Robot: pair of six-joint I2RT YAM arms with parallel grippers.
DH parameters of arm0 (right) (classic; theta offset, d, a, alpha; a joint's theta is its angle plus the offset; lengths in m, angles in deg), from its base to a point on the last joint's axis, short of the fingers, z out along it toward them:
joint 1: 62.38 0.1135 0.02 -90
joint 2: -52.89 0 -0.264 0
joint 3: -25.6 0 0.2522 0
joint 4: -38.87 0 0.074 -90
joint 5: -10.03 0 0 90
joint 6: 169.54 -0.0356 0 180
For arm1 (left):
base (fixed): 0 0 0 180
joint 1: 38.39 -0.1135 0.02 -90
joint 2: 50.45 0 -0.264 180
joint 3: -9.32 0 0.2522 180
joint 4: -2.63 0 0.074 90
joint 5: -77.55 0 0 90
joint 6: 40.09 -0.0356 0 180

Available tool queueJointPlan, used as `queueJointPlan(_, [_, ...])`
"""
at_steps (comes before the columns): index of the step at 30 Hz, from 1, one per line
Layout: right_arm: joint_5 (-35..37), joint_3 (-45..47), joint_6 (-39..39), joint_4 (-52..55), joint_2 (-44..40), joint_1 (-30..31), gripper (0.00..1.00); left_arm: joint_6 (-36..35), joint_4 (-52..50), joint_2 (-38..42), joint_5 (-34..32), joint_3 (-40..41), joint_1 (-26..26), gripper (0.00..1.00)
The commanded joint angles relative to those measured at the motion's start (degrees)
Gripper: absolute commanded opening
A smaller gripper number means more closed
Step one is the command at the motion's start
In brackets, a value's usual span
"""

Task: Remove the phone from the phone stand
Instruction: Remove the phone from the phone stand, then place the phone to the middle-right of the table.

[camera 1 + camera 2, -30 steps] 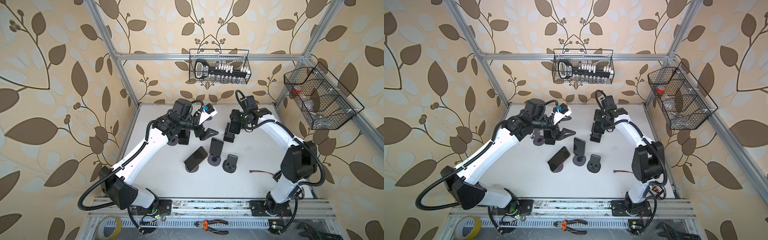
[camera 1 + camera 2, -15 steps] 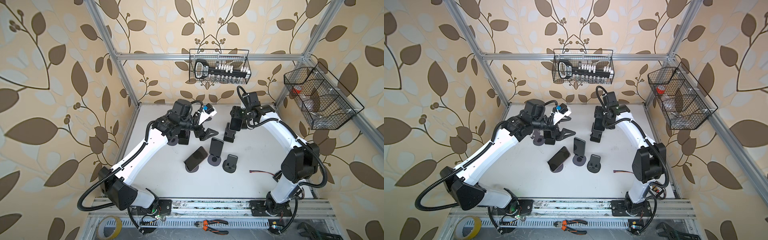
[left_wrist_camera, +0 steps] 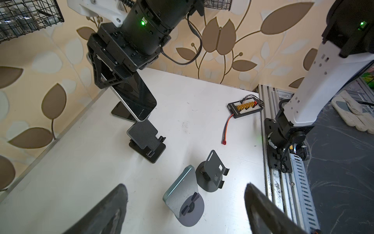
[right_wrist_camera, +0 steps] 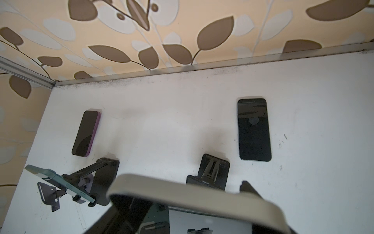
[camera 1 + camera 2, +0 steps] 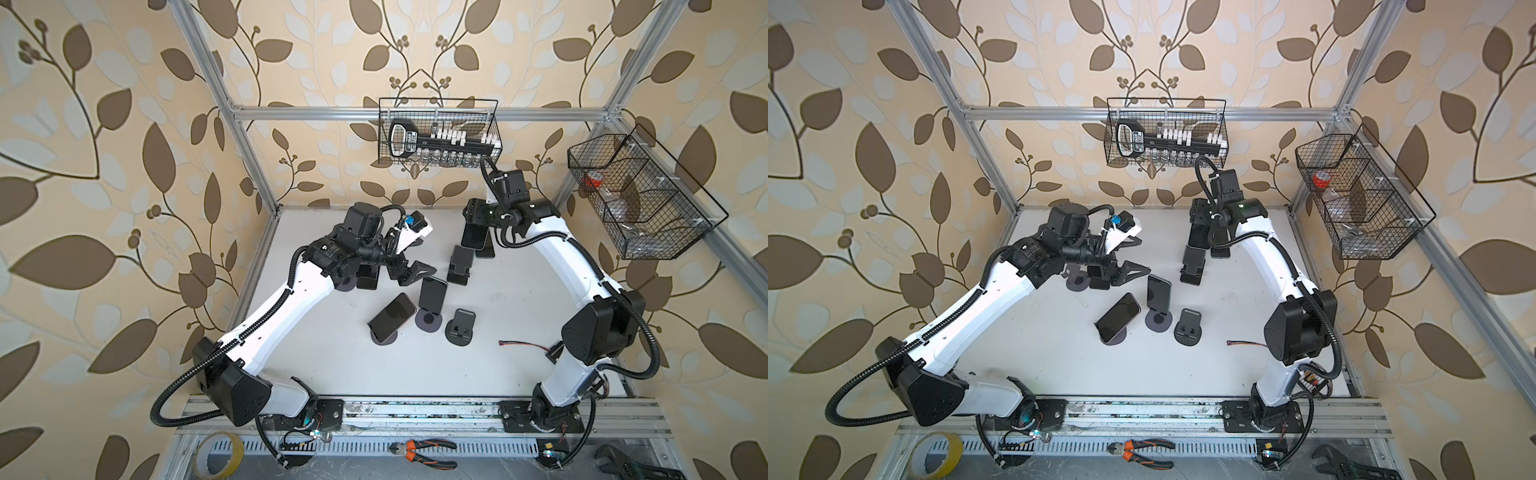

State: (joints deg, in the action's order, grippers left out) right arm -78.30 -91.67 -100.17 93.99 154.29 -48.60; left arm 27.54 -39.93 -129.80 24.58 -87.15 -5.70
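My right gripper [image 5: 475, 220] is shut on the top of a silver-edged phone [image 5: 473, 237] with a dark screen. It holds the phone tilted in the air above and just behind the empty black phone stand [image 5: 459, 266]. The left wrist view shows the phone [image 3: 134, 97] clear of the stand [image 3: 146, 140]. In the right wrist view its silver edge [image 4: 192, 194] crosses close before the camera. My left gripper [image 5: 1144, 255] hangs open over the table's middle with nothing between its fingers [image 3: 114, 208].
Near the left gripper a teal phone [image 3: 182, 188] leans on a round-based stand. Another phone [image 5: 392, 316] rests on its stand and an empty stand [image 5: 461, 328] is close by. Two phones [image 4: 254, 129] [image 4: 87, 133] lie flat near the back wall. A red cable [image 5: 523, 344] lies at the right.
The right gripper has carried the phone almost straight up, away from the stand. The left arm has hardly moved.
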Motion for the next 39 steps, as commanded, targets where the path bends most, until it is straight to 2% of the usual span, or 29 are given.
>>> queueJointPlan(1, [-0.8,-3.2,1.4,1.3,1.9,-0.7,0.64,-0.7,1.2,1.7,1.2,0.0,0.4,0.90])
queueJointPlan(12, [-0.6,-5.3,4.0,3.2,3.6,-3.4,0.64,-0.1,1.6,0.3,1.4,-0.5,0.4,0.90])
queueJointPlan(26, [-0.4,2.5,5.3,3.7,-2.0,-9.5,0.64,0.7,2.6,-0.7,2.8,-1.1,0.5,0.90])
queueJointPlan(39, [-0.5,10.3,5.5,3.5,-7.6,-11.2,0.64,4.0,2.6,-1.4,2.5,-1.5,2.5,0.90])
